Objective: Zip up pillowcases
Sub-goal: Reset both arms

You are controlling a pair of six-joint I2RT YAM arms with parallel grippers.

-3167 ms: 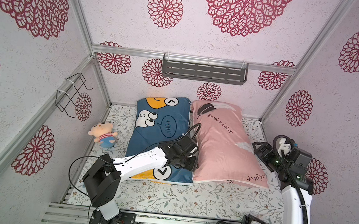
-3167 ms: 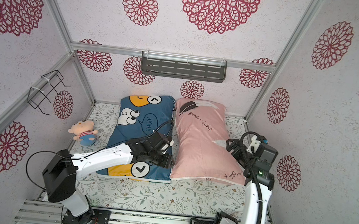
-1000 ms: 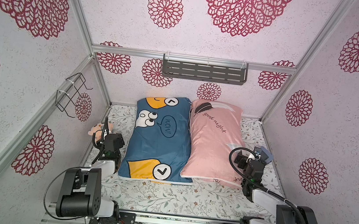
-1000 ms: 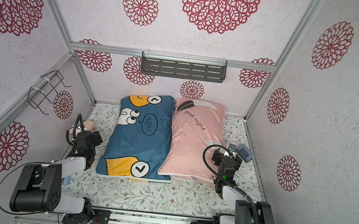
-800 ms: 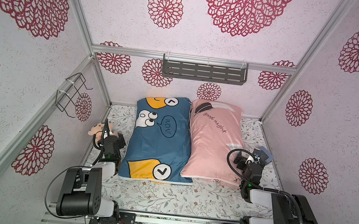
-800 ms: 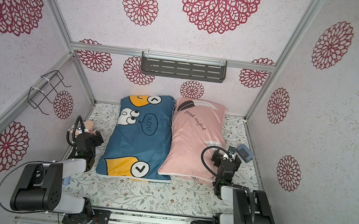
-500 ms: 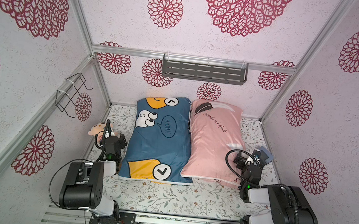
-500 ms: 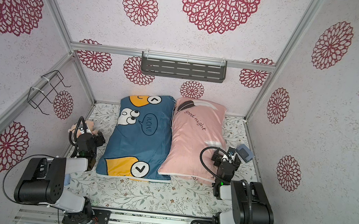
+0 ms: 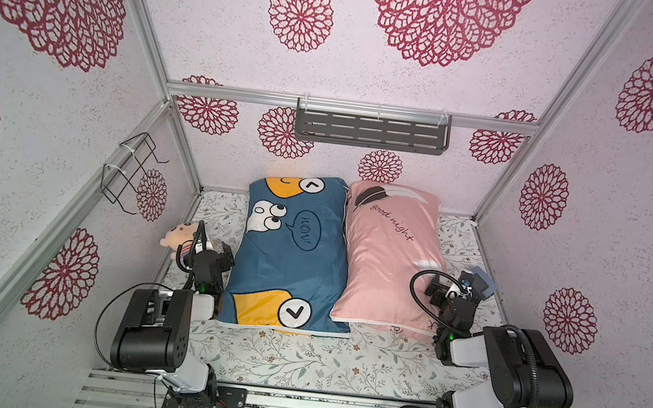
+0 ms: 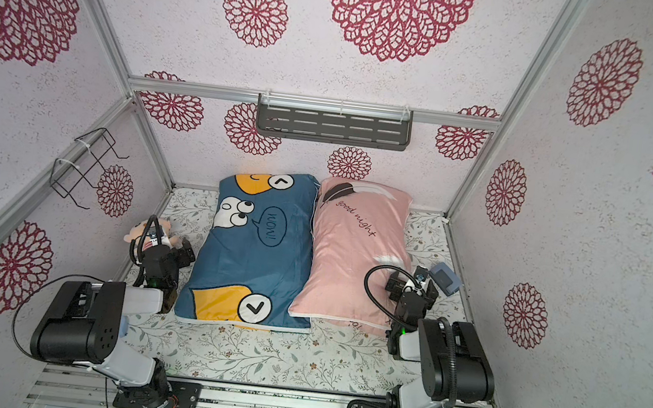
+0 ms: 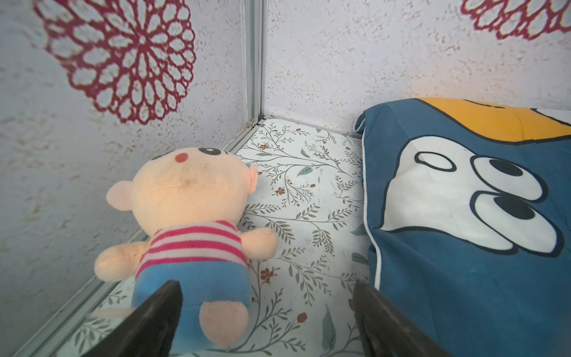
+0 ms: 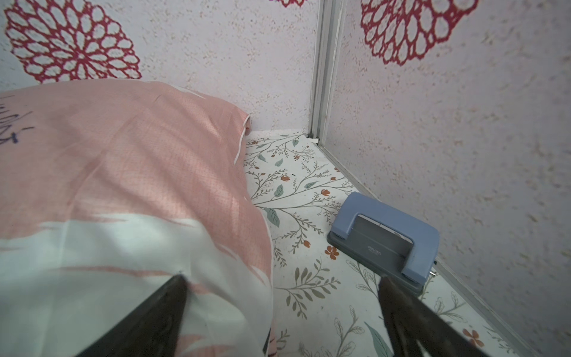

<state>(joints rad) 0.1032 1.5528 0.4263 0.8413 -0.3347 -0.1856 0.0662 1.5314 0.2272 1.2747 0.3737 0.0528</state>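
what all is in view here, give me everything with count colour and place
blue pillowcase: 1, blue with yellow and white cartoon figures, on the mat, left of the pink one
pink pillowcase: 1, pink with black script, on the mat, right of the blue one
plush doll: 1, peach with a red-striped top, by the left wall
hole punch: 1, blue-grey, by the right wall
shelf: 1, grey, on the back wall
wire rack: 1, black, on the left wall
floral mat: 1, white with leaves, covering the floor
left gripper: 1, black, open, between doll and blue pillowcase
right gripper: 1, black, open, between pink pillowcase and hole punch
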